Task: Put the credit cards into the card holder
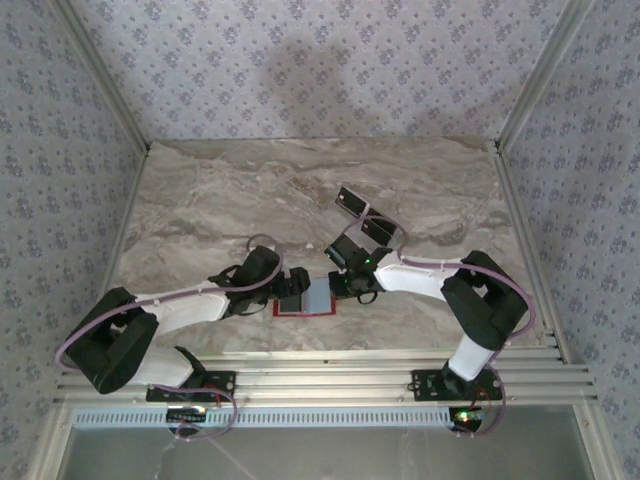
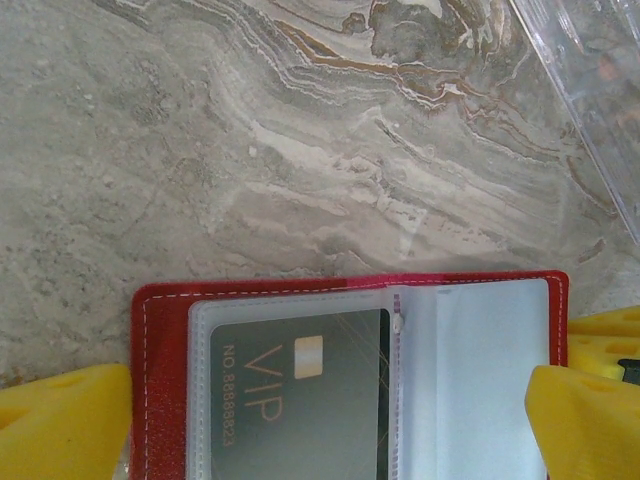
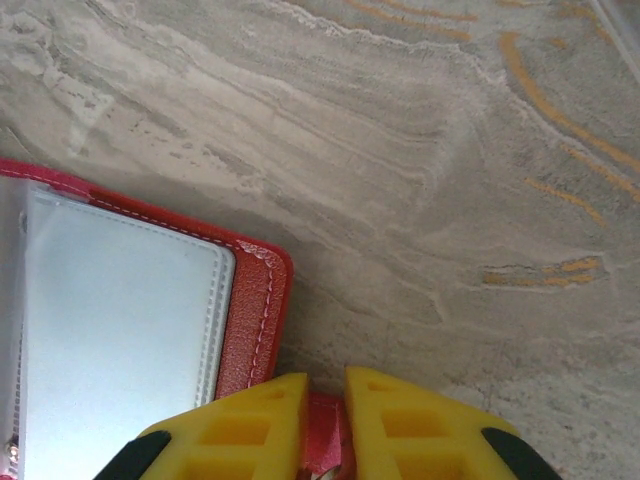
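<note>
**Top view:** marble table [image 1: 200,200]. Red card holder [image 1: 315,301] lies open near the front centre, between left gripper [image 1: 292,290] and right gripper [image 1: 345,285]. Dark credit cards [image 1: 351,201] lie loose farther back.

**Left wrist:** left fingers [image 2: 60,425] spread wide, straddling the holder and gripping nothing. VIP card [image 2: 300,400] sits in a clear sleeve.

**Right wrist:** right fingers [image 3: 250,430] nearly closed, pinching the holder's red edge.

Stitched leather-like card holder [image 2: 160,380], glossy plastic sleeves [image 2: 470,380], matt marbled table [image 2: 250,150].

Robot test booth, floral-papered walls [image 1: 320,70], marble-look tabletop [image 1: 250,190], aluminium frame rails [image 1: 330,375]
</note>
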